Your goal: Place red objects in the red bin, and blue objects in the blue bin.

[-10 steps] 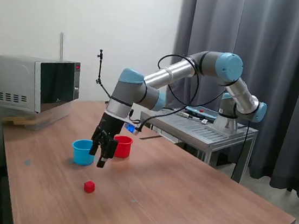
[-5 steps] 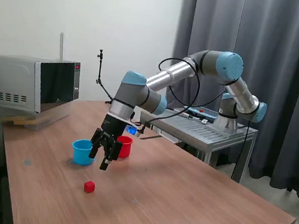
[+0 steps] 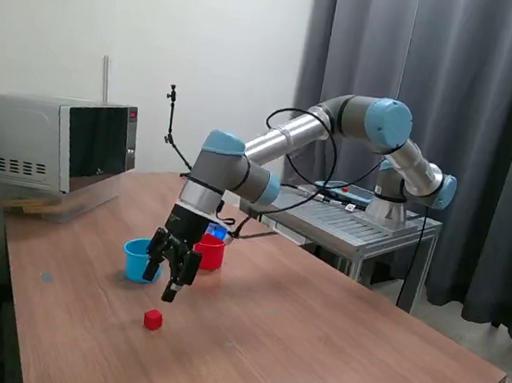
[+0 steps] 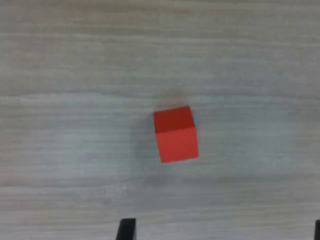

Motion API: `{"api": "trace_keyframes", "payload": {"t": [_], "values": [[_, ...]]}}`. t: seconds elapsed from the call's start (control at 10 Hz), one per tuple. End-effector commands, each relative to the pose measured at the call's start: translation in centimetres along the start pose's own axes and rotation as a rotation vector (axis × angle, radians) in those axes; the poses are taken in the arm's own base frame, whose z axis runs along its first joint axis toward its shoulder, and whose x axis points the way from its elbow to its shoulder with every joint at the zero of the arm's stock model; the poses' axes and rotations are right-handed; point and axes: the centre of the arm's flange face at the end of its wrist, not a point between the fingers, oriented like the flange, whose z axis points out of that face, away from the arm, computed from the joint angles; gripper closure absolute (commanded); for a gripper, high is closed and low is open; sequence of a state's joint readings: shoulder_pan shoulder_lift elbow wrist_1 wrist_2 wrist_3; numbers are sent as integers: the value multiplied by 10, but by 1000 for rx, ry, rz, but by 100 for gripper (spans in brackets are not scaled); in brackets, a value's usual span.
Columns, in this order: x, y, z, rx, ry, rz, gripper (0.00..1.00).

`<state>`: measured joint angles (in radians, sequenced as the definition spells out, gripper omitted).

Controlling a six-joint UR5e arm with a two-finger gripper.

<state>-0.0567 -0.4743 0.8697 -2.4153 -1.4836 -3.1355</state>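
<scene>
1. Exterior view shows the arm's two-finger gripper (image 3: 172,286) hanging above the brown wood-grain table (image 3: 330,350), well in from the table's edge on the exterior view's left, with a small bright red cube (image 3: 153,319) lying on the bare wood just below and in front of it.

2. Wrist view looks straight down on that small bright red cube (image 4: 175,134). Two dark fingertips (image 4: 126,229) peek in at the frame's edge, well apart from each other, so the jaws stand spread with nothing between them.

3. My judgement: the step in hand is the approach to this cube. The gripper is above it and not yet touching.

4. The next move calls for bringing the cube midway between the fingertips, descending until they straddle it, then closing. The cube sits slightly turned against the wood grain, so a small wrist rotation may help the fingertips meet flat faces.

5. After the grasp, the cube belongs in the small round red plastic cup (image 3: 210,252), which stands farther back on the table, right beside the small round light blue plastic cup (image 3: 138,259).

6. Count: one red cube is visible, one red cup, one light blue cup. No dark blue cubes can be seen on the table; what the cups hold cannot be told from here.
</scene>
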Motion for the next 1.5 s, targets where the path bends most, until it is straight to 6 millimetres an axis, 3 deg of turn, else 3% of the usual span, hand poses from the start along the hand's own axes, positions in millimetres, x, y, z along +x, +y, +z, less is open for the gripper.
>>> {"api": "trace_keyframes", "payload": {"t": [0.0,0.2,0.9,1.4], "values": [[-1,0,14,1,-5,5,0],[-6,-5,29,21,-30,8,0],[-10,-14,53,79,-27,-2,0],[-12,-18,56,127,6,-161,0]]}}
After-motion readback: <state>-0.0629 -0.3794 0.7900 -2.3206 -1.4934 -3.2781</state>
